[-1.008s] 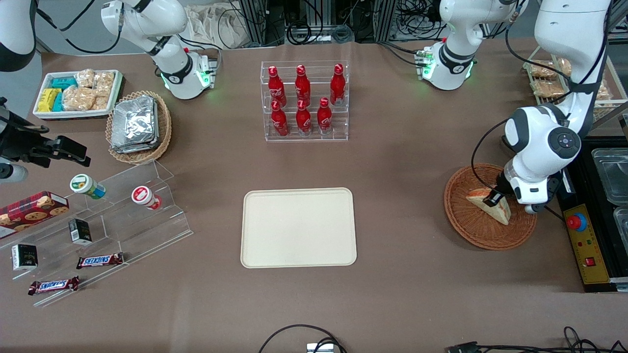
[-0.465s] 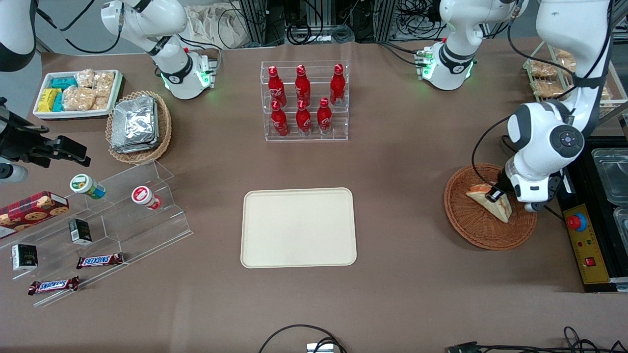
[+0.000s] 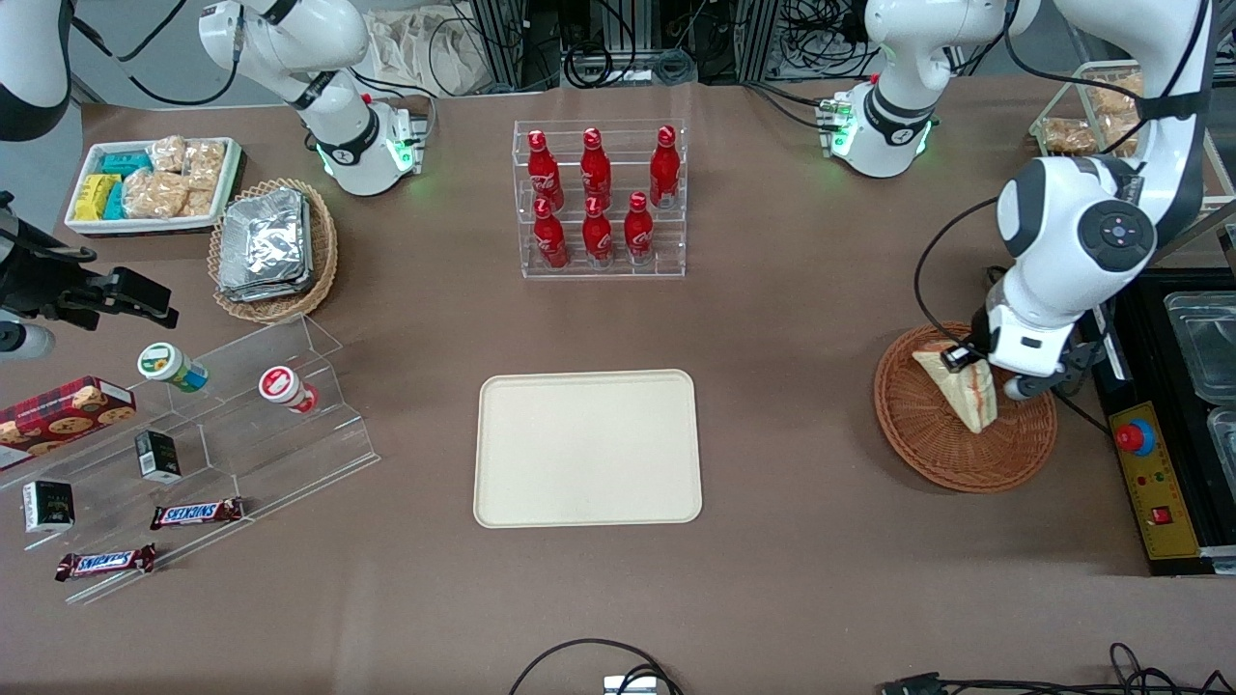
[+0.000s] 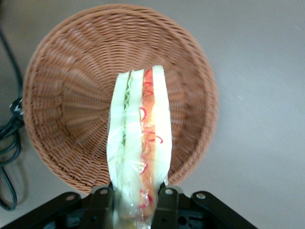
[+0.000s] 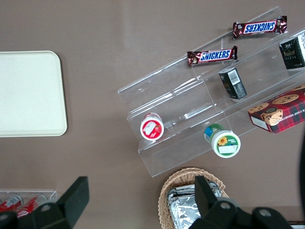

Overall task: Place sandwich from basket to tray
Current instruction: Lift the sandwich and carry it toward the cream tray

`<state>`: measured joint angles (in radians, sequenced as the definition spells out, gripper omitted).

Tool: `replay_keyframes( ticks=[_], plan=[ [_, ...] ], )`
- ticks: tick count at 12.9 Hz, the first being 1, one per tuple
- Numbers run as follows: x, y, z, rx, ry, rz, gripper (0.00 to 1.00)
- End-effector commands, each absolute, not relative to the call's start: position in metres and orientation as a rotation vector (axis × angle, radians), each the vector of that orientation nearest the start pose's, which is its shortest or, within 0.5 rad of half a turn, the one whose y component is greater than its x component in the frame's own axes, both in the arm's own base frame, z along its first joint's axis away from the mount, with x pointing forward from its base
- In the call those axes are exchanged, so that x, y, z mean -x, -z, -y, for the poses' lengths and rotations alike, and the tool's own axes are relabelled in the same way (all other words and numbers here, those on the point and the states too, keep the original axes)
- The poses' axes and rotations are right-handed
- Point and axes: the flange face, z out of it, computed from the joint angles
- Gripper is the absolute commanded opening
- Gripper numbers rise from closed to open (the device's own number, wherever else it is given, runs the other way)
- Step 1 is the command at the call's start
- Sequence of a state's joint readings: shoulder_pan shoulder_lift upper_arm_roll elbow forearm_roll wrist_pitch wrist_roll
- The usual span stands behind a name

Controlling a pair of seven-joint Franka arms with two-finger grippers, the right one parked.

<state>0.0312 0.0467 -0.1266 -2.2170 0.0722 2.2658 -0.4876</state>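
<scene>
Sandwich gripped above the basket

At the working arm's end of the bench [image 3: 792, 319], the gripper [image 4: 134, 200] has its jaws clenched on the sandwich [image 4: 139, 143], which hangs clear over the basket [image 4: 66, 109] with its filling edge toward the wrist camera. The tray [image 3: 587, 449] lies mid-bench, well apart from the basket.

**Brown table in a lab**

A wide table [image 3: 792, 319] with a matte brown cover fills the scene under even light. Above its edge farthest from the front camera, metal frames [image 3: 502, 39] and tangled black cables [image 3: 618, 63] stand on a grey floor.
</scene>
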Motion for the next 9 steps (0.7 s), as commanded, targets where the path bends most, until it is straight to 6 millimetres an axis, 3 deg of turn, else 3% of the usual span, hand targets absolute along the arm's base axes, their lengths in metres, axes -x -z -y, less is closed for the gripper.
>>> replay_keyframes(
  ticks=[1,5,7,9],
  plan=[
    [-0.54,-0.386,0.079,3.069,0.01,0.249,0.28],
    [-0.538,-0.408,0.138,3.084,0.059,-0.094,0.28],
    [-0.537,-0.422,0.175,3.094,0.108,-0.189,0.28],
    [-0.536,-0.43,0.198,3.103,0.135,-0.229,0.28]
  ],
)
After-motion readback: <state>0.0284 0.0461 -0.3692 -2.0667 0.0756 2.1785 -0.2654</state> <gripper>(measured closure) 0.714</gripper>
